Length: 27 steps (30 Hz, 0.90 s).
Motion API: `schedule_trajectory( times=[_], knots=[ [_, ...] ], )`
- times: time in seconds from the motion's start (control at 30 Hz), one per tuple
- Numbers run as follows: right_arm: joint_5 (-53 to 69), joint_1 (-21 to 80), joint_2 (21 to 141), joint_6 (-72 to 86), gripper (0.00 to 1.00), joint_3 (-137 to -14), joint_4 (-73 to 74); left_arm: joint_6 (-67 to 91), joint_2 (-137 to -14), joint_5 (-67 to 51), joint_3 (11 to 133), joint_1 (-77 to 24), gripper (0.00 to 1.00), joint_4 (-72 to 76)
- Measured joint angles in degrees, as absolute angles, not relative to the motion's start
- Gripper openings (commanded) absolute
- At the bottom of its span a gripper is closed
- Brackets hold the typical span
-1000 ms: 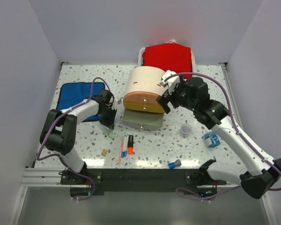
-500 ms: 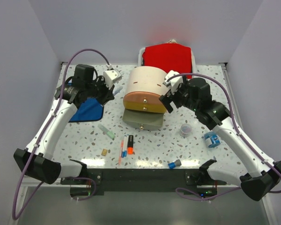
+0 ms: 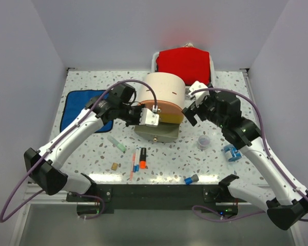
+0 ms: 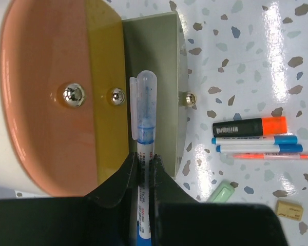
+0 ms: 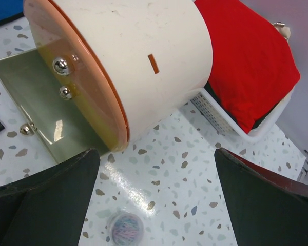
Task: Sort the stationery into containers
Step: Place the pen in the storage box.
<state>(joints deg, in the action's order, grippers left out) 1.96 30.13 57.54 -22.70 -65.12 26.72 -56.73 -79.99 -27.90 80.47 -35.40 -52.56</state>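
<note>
My left gripper (image 4: 143,163) is shut on a clear pen with blue ink (image 4: 145,110), which hangs in front of the cream drawer unit (image 3: 164,89). The pen's tip is over the inside of the pulled-out olive drawer (image 4: 156,56). Loose on the table lie a black-and-orange marker (image 4: 249,126), two blue pens (image 4: 256,144), an orange pen (image 4: 277,155), a clear tube with a green end (image 4: 223,190) and a tan eraser (image 4: 289,210). My right gripper (image 5: 155,154) hangs open and empty right of the unit (image 5: 138,56), above a clear cup (image 5: 124,229).
A white tray with red cloth (image 3: 185,62) stands behind the unit. A blue cloth (image 3: 79,107) lies at the left. A blue clip (image 3: 232,152) and a blue-grey cap piece (image 3: 191,179) lie on the right front of the table.
My left arm has swung from over the blue cloth to the front of the drawers, carrying the pen. My right gripper has drifted slightly right, away from the drawer fronts.
</note>
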Motion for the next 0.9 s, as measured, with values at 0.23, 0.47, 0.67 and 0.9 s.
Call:
schedule_trajectory(
  times=[0.23,0.47,0.67,0.9],
  knots=[
    [1.43,29.30,55.70,-23.05,0.99,-63.11,27.14,-60.66,-82.54,-24.32,77.69,-40.71,0.00,-48.80],
    [0.95,27.59,53.56,-23.03,0.99,-61.60,27.59,-61.25,-88.73,-22.20,76.23,-41.67,0.04,-44.80],
    [0.95,26.41,52.29,-22.98,0.99,-60.53,27.90,-61.12,-91.64,-22.00,75.79,-41.69,0.28,-41.93],
    [0.95,25.98,51.99,-22.90,0.99,-59.00,28.12,-60.18,-92.27,-20.99,74.24,-41.71,0.44,-38.39]
  ],
)
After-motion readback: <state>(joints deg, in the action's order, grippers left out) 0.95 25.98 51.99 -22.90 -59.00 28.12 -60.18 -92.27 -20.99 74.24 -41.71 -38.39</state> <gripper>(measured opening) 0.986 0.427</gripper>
